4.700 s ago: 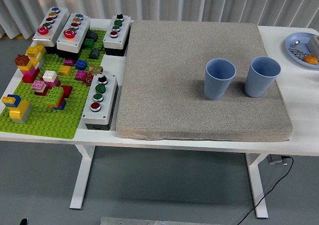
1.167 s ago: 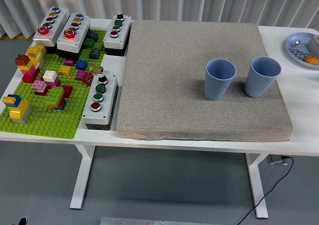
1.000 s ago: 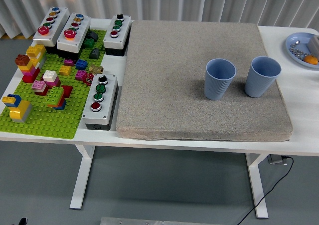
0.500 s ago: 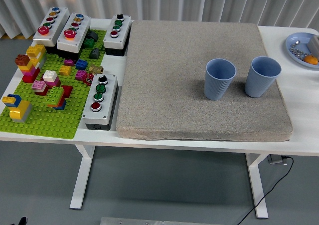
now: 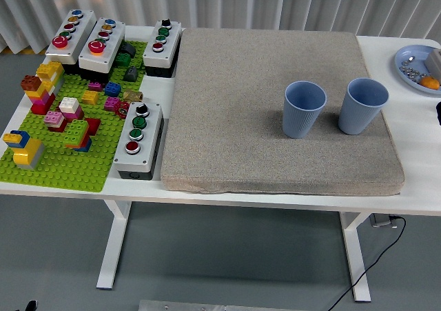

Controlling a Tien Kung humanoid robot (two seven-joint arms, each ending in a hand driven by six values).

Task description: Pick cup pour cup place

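While two blue cups (image 5: pixel 304 109) stand untouched, black tip (image 5: pixel 438 112) at right edge.

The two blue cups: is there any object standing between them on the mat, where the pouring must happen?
Nothing visible does. The left cup and the right cup stand upright side by side on the grey mat, apart, with only bare mat between them.

A green brick plate (image 5: pixel 52 165) with colourful bricks and four button boxes (image 5: pixel 138 140) lie left of the grey mat (image 5: pixel 227 118); a blue dish (image 5: pixel 406 73) sits far right
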